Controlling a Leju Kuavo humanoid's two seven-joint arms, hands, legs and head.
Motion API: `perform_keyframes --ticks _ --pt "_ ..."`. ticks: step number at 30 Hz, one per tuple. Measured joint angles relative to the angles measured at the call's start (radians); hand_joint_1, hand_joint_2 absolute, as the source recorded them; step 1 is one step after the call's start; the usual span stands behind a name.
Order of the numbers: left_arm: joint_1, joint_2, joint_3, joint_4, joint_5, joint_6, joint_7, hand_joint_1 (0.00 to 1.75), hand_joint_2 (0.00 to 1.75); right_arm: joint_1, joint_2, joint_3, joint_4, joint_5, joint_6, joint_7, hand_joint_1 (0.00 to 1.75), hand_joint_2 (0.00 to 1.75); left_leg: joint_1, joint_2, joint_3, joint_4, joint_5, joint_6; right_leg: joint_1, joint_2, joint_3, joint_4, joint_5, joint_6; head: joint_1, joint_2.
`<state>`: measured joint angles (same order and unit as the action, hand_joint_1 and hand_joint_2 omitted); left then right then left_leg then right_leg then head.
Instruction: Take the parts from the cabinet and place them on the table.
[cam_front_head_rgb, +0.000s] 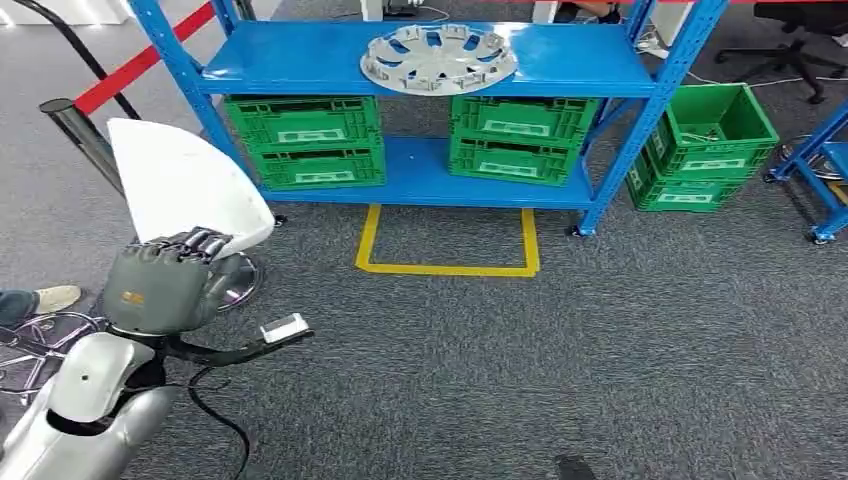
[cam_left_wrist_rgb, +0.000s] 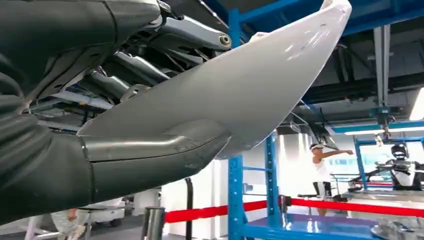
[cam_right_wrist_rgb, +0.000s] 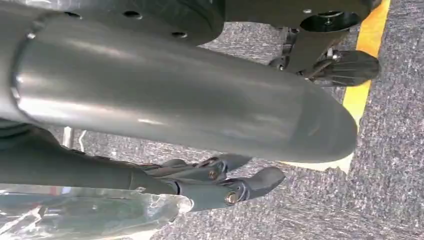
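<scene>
Low at the left of the head view, a white panel (cam_front_head_rgb: 185, 185) is held upright by the left hand (cam_front_head_rgb: 165, 285), whose fingers (cam_front_head_rgb: 195, 243) are clamped over its lower edge. From the left wrist view, the same curved panel (cam_left_wrist_rgb: 260, 85) is seen pinched between the thumb and the darker fingers (cam_left_wrist_rgb: 135, 65). Ahead, a blue rack (cam_front_head_rgb: 430, 60) is seen on grey carpet, with a silver hubcap (cam_front_head_rgb: 438, 57) lying flat on its upper shelf. Green crates (cam_front_head_rgb: 305, 140) are stacked on the lower shelf, and another pair (cam_front_head_rgb: 705, 150) stands on the floor just beside the rack. The right hand (cam_right_wrist_rgb: 200, 150) is seen above the carpet, its fingers (cam_right_wrist_rgb: 250, 182) apart and holding nothing.
</scene>
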<state>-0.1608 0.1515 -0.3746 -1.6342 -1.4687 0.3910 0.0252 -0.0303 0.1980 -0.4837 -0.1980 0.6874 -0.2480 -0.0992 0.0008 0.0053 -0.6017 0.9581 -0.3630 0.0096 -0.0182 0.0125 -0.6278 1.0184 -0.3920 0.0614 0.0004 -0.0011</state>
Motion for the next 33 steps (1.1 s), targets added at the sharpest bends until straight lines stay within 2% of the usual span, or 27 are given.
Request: perform_keyframes --ticks 1,4,5,6,7,9,10,11,14,15,16,17,18,19,20,21,22,23,24,25,26,27,28,29,30,32,33 --pt "-0.003 -0.004 -0.002 0.000 0.000 0.000 0.000 1.75 1.75 0.001 0.000 0.000 0.000 0.000 0.000 0.000 0.00 0.00 -0.001 0.001 -0.003 -0.003 0.005 0.004 0.004 -0.002 -0.015 0.023 -0.037 0.001 0.001 0.000" --pt "-0.004 -0.004 -0.002 0.003 0.001 -0.001 0.000 1.75 1.75 0.003 0.000 0.000 0.000 0.000 0.000 0.001 0.00 0.00 0.000 0.001 -0.024 -0.002 0.018 0.008 0.003 -0.003 -0.082 0.247 -0.184 0.007 0.004 0.000" --pt "-0.004 -0.004 -0.002 0.005 0.001 -0.001 0.000 1.75 1.75 0.003 0.000 0.000 0.000 0.000 0.000 0.001 0.00 0.00 0.000 0.001 -0.033 -0.002 0.025 0.007 0.003 -0.003 -0.094 0.301 -0.209 0.010 0.006 0.000" --pt "-0.004 -0.005 -0.003 0.008 0.002 -0.003 -0.001 1.75 1.75 0.003 0.000 0.000 0.000 0.000 0.001 0.001 0.00 0.00 0.001 0.001 -0.043 -0.001 0.032 0.004 0.002 -0.004 -0.080 0.301 -0.205 0.012 0.005 0.000" --pt "-0.004 -0.005 -0.004 0.010 0.003 -0.003 -0.002 1.75 1.75 0.003 0.000 0.000 0.000 0.000 0.001 0.001 0.00 0.00 0.003 0.001 -0.053 0.000 0.040 0.000 0.001 -0.005 -0.039 0.254 -0.181 0.014 0.005 0.000" --pt "-0.004 -0.005 -0.004 0.010 0.003 -0.003 -0.002 1.75 1.75 0.000 0.000 0.000 0.000 0.000 0.001 0.001 0.00 0.00 0.011 0.000 -0.074 0.008 0.053 -0.014 -0.003 -0.006 0.076 0.081 -0.119 0.022 0.005 0.000" --pt "-0.006 -0.005 -0.004 0.010 0.004 -0.003 -0.002 1.75 1.75 -0.005 0.000 0.000 0.000 0.002 0.001 0.001 0.00 0.00 0.009 -0.001 -0.084 0.018 0.060 -0.023 -0.006 -0.005 0.125 0.000 -0.143 0.028 0.005 0.000" --pt "-0.007 -0.004 -0.004 0.010 0.005 -0.004 -0.002 1.75 1.75 -0.004 0.003 0.000 0.000 0.004 0.004 0.000 0.00 0.00 0.010 -0.001 -0.086 0.016 0.067 -0.031 0.002 0.006 0.123 0.019 -0.122 0.007 0.004 0.000" --pt "-0.011 -0.004 -0.007 0.011 0.005 -0.005 -0.002 1.75 1.75 -0.004 0.002 -0.001 0.000 0.006 0.005 0.001 0.00 0.00 0.012 -0.004 -0.083 0.015 0.088 -0.041 0.007 0.004 0.096 0.030 -0.119 -0.021 -0.002 0.000" --pt "-0.011 -0.004 -0.007 0.013 0.006 -0.005 -0.002 1.75 1.75 -0.002 0.003 -0.001 0.000 0.007 0.005 0.001 0.00 0.00 0.014 -0.004 -0.087 0.015 0.094 -0.046 0.003 0.001 0.087 0.029 -0.107 -0.036 -0.002 0.000" --pt "-0.012 -0.004 -0.007 0.013 0.006 -0.005 -0.002 1.75 1.75 -0.004 0.002 -0.001 0.000 0.008 0.005 0.001 0.00 0.00 0.015 -0.004 -0.096 0.031 0.056 -0.050 0.003 -0.002 0.079 0.029 -0.100 -0.045 -0.003 0.000" --pt "-0.012 -0.003 -0.007 0.013 0.007 -0.005 -0.002 1.75 1.75 -0.004 0.002 -0.002 0.000 0.010 0.004 0.001 0.00 0.00 0.015 -0.004 -0.114 0.085 -0.009 -0.054 0.003 -0.001 0.074 0.028 -0.087 -0.053 -0.005 0.000" --pt "-0.013 -0.003 -0.007 0.013 0.008 -0.005 -0.002 1.75 1.75 -0.004 0.002 -0.002 0.000 0.010 0.004 0.001 0.00 0.00 0.015 -0.004 -0.141 0.173 -0.075 -0.058 0.003 -0.001 0.058 0.028 -0.075 -0.056 -0.008 0.000" --pt "-0.012 -0.003 -0.006 0.013 0.009 -0.005 -0.002 1.75 1.75 -0.002 0.002 -0.002 0.000 0.013 0.004 0.001 0.00 0.00 0.015 -0.004 -0.163 0.255 -0.120 -0.060 0.004 -0.001 0.044 0.028 -0.066 -0.058 -0.007 0.000" --pt "-0.010 -0.003 -0.007 0.013 0.011 -0.005 -0.002 1.75 1.75 -0.001 0.002 -0.002 0.000 0.013 0.004 0.001 0.00 0.00 0.015 -0.004 -0.177 0.322 -0.144 -0.060 0.005 -0.001 0.030 0.028 -0.056 -0.058 -0.007 0.000" --pt "-0.008 -0.003 -0.007 0.013 0.011 -0.005 -0.002 1.75 1.75 0.000 0.002 -0.002 0.000 0.014 0.004 0.001 0.00 0.00 0.015 -0.004 -0.171 0.348 -0.144 -0.059 0.006 -0.001 0.016 0.028 -0.045 -0.057 -0.008 0.000" --pt "-0.008 -0.003 -0.007 0.013 0.011 -0.005 -0.002 1.75 1.75 0.000 0.002 -0.002 0.000 0.014 0.004 0.001 0.00 0.00 0.014 -0.004 -0.146 0.330 -0.129 -0.055 0.007 -0.001 0.005 0.028 -0.037 -0.056 -0.008 0.000" --pt "-0.008 -0.003 -0.007 0.013 0.011 -0.005 -0.002 1.75 1.75 0.000 0.002 -0.002 0.000 0.014 0.004 0.001 0.00 0.00 0.013 -0.004 -0.098 0.268 -0.108 -0.048 0.008 -0.001 -0.006 0.028 -0.029 -0.054 -0.006 0.000" --pt "-0.009 -0.003 -0.007 0.013 0.011 -0.005 -0.002 1.75 1.75 0.000 0.002 -0.002 0.000 0.014 0.004 0.001 0.00 0.00 0.010 -0.004 -0.031 0.176 -0.089 -0.040 0.009 -0.001 -0.014 0.028 -0.021 -0.051 -0.007 0.000" --pt "-0.010 -0.003 -0.007 0.013 0.011 -0.005 -0.002 1.75 1.75 -0.001 0.003 -0.002 0.000 0.014 0.004 0.001 0.00 0.00 0.005 -0.005 0.037 0.089 -0.088 -0.029 0.007 -0.001 -0.016 0.028 -0.015 -0.049 -0.007 0.000" --pt "-0.014 -0.003 -0.007 0.013 0.011 -0.004 -0.002 1.75 1.75 0.000 0.003 -0.002 0.000 0.015 0.004 0.000 0.00 0.00 -0.002 -0.003 0.071 0.036 -0.109 -0.024 0.010 -0.001 -0.020 0.028 -0.011 -0.042 -0.006 0.000" --pt "-0.013 -0.003 -0.007 0.013 0.011 -0.003 -0.002 1.75 1.75 -0.001 0.003 -0.002 0.000 0.015 0.004 0.000 0.00 0.00 -0.003 -0.002 0.065 0.041 -0.094 -0.029 0.008 -0.002 -0.018 0.026 -0.005 -0.035 -0.005 0.000" --pt "-0.015 -0.003 -0.006 0.013 0.011 -0.003 -0.002 1.75 1.75 -0.001 0.003 -0.002 0.000 0.015 0.004 0.000 0.00 0.00 -0.007 -0.003 0.064 0.031 -0.096 -0.027 0.006 -0.003 -0.017 0.025 -0.001 -0.029 -0.011 0.000" --pt "-0.013 -0.003 -0.006 0.013 0.011 -0.003 -0.002 1.75 1.75 -0.002 0.003 -0.002 0.000 0.015 0.004 0.000 0.00 0.00 -0.005 -0.003 0.062 0.026 -0.091 -0.044 0.009 -0.003 -0.021 0.024 -0.017 -0.046 -0.008 0.000" --pt "-0.011 -0.003 -0.006 0.013 0.011 -0.003 -0.002 1.75 1.75 -0.001 0.003 -0.002 0.000 0.015 0.004 0.000 0.00 0.00 -0.006 -0.004 0.060 0.026 -0.089 -0.040 0.009 -0.005 -0.022 0.022 -0.014 -0.062 -0.008 0.000" --pt "-0.011 -0.002 -0.006 0.013 0.011 -0.003 -0.002 1.75 1.75 0.000 0.003 -0.002 0.000 0.015 0.004 0.000 0.00 0.00 -0.008 -0.005 0.054 0.027 -0.081 -0.031 0.007 -0.005 -0.021 0.009 0.005 -0.046 -0.008 0.000" --pt "-0.011 -0.002 -0.006 0.013 0.011 -0.003 -0.002 1.75 1.75 -0.001 0.003 -0.002 0.000 0.015 0.004 0.000 0.00 0.00 -0.008 -0.005 0.051 0.027 -0.077 -0.028 0.007 -0.005 -0.020 0.005 0.012 -0.044 -0.006 0.000"
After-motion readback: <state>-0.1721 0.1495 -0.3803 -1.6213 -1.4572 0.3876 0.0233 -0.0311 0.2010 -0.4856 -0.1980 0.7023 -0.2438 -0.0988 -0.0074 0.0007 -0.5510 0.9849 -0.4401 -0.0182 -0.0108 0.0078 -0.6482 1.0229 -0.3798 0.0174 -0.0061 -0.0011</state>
